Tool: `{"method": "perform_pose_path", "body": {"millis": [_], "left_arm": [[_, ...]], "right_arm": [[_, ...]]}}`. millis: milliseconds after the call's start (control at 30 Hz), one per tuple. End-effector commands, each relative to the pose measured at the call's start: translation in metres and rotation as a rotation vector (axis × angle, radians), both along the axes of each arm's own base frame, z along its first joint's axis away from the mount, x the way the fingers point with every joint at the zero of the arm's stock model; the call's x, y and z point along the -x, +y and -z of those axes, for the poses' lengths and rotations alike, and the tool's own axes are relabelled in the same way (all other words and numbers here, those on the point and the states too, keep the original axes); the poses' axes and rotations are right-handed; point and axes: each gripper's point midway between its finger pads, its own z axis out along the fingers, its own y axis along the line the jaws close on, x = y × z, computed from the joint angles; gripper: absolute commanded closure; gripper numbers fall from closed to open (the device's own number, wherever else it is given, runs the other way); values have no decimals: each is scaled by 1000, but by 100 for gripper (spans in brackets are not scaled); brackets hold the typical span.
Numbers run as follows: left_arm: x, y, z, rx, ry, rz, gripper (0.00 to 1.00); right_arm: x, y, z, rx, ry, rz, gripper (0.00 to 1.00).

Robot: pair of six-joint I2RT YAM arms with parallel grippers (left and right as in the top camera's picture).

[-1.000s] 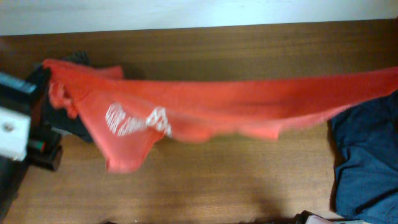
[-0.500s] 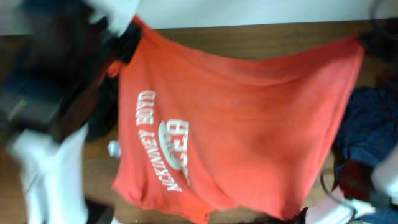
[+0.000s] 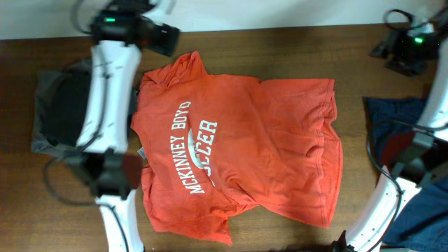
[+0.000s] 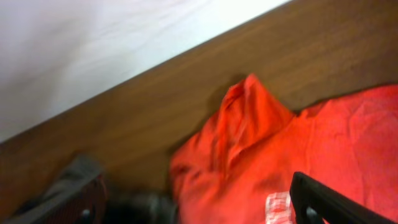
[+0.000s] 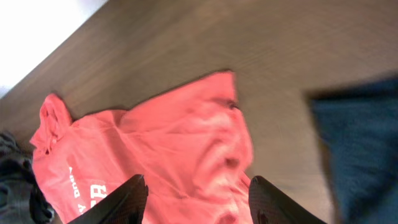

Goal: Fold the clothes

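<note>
The orange-red T-shirt (image 3: 266, 140) lies spread flat on the table with its white lettering (image 3: 189, 150) facing up, a few wrinkles at its edges. My left gripper (image 3: 166, 39) hovers open above the shirt's far left corner; in the left wrist view its fingers (image 4: 323, 199) stand wide apart over the bunched cloth (image 4: 249, 124), holding nothing. My right gripper (image 3: 396, 56) is open near the far right of the table, clear of the shirt. In the right wrist view, the shirt (image 5: 174, 149) lies below its spread fingers (image 5: 118, 199).
A navy blue garment (image 3: 395, 129) lies at the right edge, partly under the right arm, and also shows in the right wrist view (image 5: 360, 149). Grey and black garments (image 3: 59, 112) are piled at the left, behind the left arm. The table's far edge (image 4: 155, 68) meets a white wall.
The shirt was held stretched in the air, then swung down and now lies flat. Both grippers opened, let it go and pulled back toward the far corners.
</note>
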Motion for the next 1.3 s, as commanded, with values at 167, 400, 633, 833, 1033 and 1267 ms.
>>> {"method": "perform_pose_path", "body": {"millis": [167, 400, 633, 833, 1033, 1267], "left_arm": [[102, 35, -148, 79, -203, -31, 6], [123, 33, -154, 94, -188, -21, 6], [122, 33, -153, 94, -185, -21, 6], [125, 33, -150, 93, -170, -21, 6], [125, 32, -150, 98, -166, -16, 6], [125, 32, -149, 100, -165, -19, 6]], "right_arm": [[16, 24, 12, 96, 98, -101, 44], [-2, 60, 121, 56, 227, -158, 53], [5, 72, 189, -12, 239, -182, 59], [-2, 70, 216, -1, 198, -158, 58], [-12, 81, 218, -70, 135, -166, 81], [-41, 69, 168, -139, -23, -156, 96]]}}
